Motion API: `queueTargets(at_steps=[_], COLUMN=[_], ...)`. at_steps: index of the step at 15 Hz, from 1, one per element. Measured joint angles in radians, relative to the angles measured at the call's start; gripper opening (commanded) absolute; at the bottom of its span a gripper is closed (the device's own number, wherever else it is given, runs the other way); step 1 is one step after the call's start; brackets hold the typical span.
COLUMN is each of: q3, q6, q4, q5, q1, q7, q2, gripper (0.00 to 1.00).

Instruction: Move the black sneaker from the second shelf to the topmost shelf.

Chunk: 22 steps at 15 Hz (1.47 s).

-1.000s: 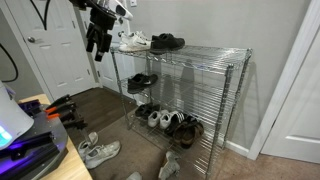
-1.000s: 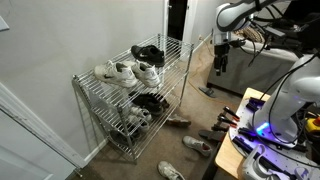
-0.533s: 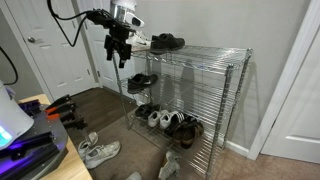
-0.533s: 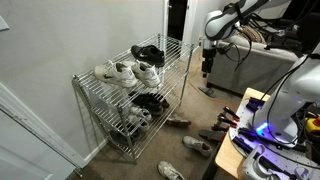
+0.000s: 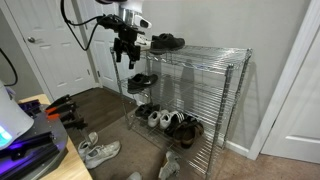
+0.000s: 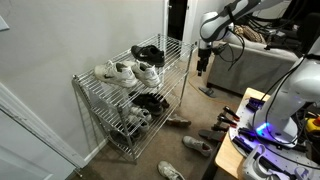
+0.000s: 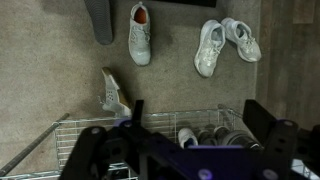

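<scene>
The black sneaker [image 5: 142,82] lies on the second shelf [image 5: 190,92] near the rack's end; it also shows in an exterior view [image 6: 150,100]. The topmost shelf [image 5: 215,52] carries white sneakers [image 5: 134,42] and another black sneaker [image 5: 167,42]. My gripper [image 5: 127,58] hangs open and empty just outside the rack's end, at about top-shelf height; it also shows in an exterior view [image 6: 202,68]. In the wrist view the gripper [image 7: 197,108] points down with its jaws wide apart over the rack's wire edge [image 7: 90,125] and the shoes on the lower tiers.
Several loose white sneakers [image 7: 139,32] lie on the carpet below, one pair near the rack [image 5: 98,150]. A white door [image 5: 55,50] stands beside the rack. A desk with gear [image 5: 30,130] is in front. A grey sofa [image 6: 262,70] stands behind the arm.
The arm has swung toward the rack's end and the gripper has come down a little. The jaws stay open. No shoe has moved.
</scene>
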Motion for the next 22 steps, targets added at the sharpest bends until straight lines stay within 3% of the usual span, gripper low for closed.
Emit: queueTargets(at_steps=[5, 8, 12, 22], q3=[0.004, 0.041, 0.132, 0.396], q6=[0.001, 0.095, 0.304, 0.593], q4=[-0.001, -0.044, -0.127, -0.119], q5=[0.0, 0.007, 0.113, 0.308], q1=[-0.001, 0.003, 0.032, 0.014], q7=[0.0, 0.011, 0.015, -0.009], q2=[0.001, 0.021, 0.115, 0.351], gripper=[1.0, 1.0, 1.0, 1.0])
